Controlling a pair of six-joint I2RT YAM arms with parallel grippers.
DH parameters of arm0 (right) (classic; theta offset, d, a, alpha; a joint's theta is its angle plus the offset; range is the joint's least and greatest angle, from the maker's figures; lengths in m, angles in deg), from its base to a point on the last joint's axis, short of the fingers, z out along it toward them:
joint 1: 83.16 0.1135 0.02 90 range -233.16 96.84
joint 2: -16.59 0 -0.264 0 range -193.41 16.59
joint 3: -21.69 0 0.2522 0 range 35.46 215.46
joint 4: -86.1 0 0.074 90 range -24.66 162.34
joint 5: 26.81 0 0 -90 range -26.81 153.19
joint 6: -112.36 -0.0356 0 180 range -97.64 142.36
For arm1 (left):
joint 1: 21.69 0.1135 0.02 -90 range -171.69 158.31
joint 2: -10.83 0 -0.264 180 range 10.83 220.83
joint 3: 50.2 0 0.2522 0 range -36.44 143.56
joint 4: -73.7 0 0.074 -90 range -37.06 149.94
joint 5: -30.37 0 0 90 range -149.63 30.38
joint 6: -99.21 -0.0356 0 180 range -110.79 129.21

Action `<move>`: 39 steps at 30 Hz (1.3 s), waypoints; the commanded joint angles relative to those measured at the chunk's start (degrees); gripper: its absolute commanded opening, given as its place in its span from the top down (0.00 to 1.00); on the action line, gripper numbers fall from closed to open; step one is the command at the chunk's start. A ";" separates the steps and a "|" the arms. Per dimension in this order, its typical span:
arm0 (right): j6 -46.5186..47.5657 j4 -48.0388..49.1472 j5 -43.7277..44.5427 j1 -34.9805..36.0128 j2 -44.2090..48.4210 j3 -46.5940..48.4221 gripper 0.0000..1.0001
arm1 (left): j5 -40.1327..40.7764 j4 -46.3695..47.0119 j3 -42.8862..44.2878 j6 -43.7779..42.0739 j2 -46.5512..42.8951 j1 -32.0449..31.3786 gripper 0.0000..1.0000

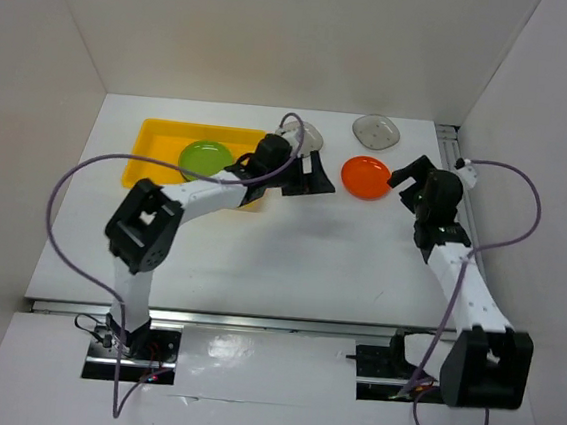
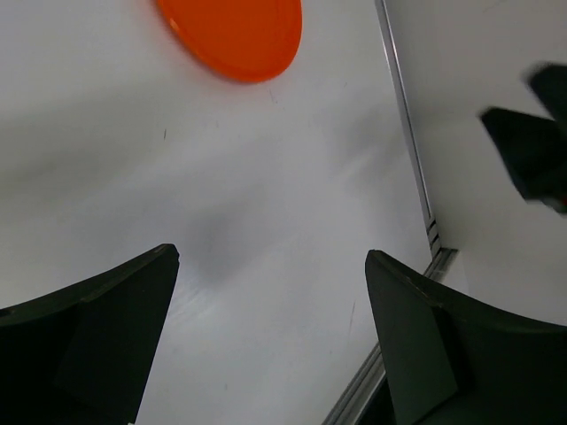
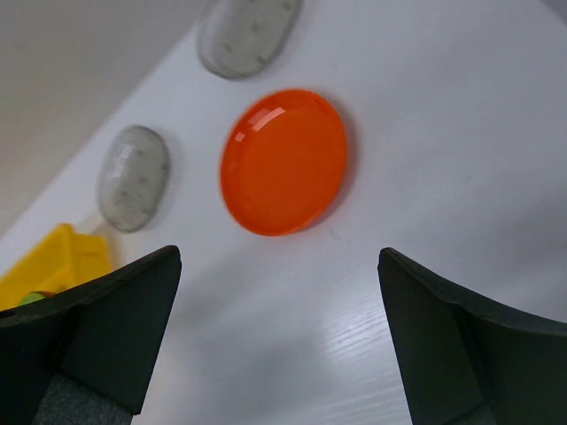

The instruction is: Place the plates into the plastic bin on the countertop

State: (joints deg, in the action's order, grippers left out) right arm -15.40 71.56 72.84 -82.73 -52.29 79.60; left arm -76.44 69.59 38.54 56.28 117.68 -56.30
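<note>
A shallow rectangular bright yellow plastic bin (image 1: 156,146) sits at the back left of the flat white countertop (image 1: 290,253). A lime green round plastic plate (image 1: 206,157) lies flat inside it, toward its right half. An orange round plastic plate (image 1: 366,176) rests on the countertop well to the right of the bin, between the two grippers. Behind it, near the back wall, lies a grey rounded-square plastic plate (image 1: 376,132). A second grey plate (image 1: 311,133) lies further left, near the bin's far right corner, partly hidden by the left arm (image 1: 200,194).

The left gripper (image 1: 319,174) reaches past the bin's right end and points toward the orange plate. Its fingers (image 2: 89,345) are spread wide, with only bare countertop between them. In its wrist view the orange plate lies ahead, apart from the fingertips.

The right gripper (image 1: 407,179) faces the orange plate from the other side, just beside its right rim. It seems to hang clear of the plate, though its height is hard to judge from above. Its fingers (image 3: 106,328) also stand wide apart and hold nothing. In its wrist view the orange plate lies ahead between them, both grey plates lie beyond, and a corner of the bin shows at the left.
</note>
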 commanded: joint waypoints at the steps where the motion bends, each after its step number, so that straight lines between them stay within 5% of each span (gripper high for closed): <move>1: 1.63 -7.01 0.72 0.97 9.28 2.95 0.01 | 0.03 2.30 13.31 1.01 13.14 -0.98 0.00; 7: 2.16 -15.99 0.11 2.21 21.76 5.16 0.01 | 0.65 -0.95 36.52 4.08 33.40 -2.39 0.04; 15: 0.05 -15.66 -4.90 5.29 30.91 1.65 0.01 | 8.90 3.89 38.30 7.60 39.13 -2.39 0.07; 21: 0.05 -17.94 -5.43 5.29 33.98 3.58 0.01 | 15.76 -3.84 47.09 6.54 44.14 -4.15 0.18; 29: 0.05 -20.31 -4.02 5.81 36.88 4.63 0.01 | 19.02 -7.18 51.41 8.47 47.66 -4.15 0.45; 35: 0.05 -20.32 -4.02 5.81 36.89 5.69 0.01 | 18.49 -2.80 46.58 7.95 44.24 -4.15 1.00; 39: 0.58 -20.85 -3.50 5.81 36.89 5.17 0.01 | 18.49 -0.86 42.45 6.64 37.49 -4.15 1.00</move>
State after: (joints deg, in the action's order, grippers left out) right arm -15.31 51.63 68.58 -77.29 -15.72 82.81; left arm -59.02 68.19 83.65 65.96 160.91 -60.19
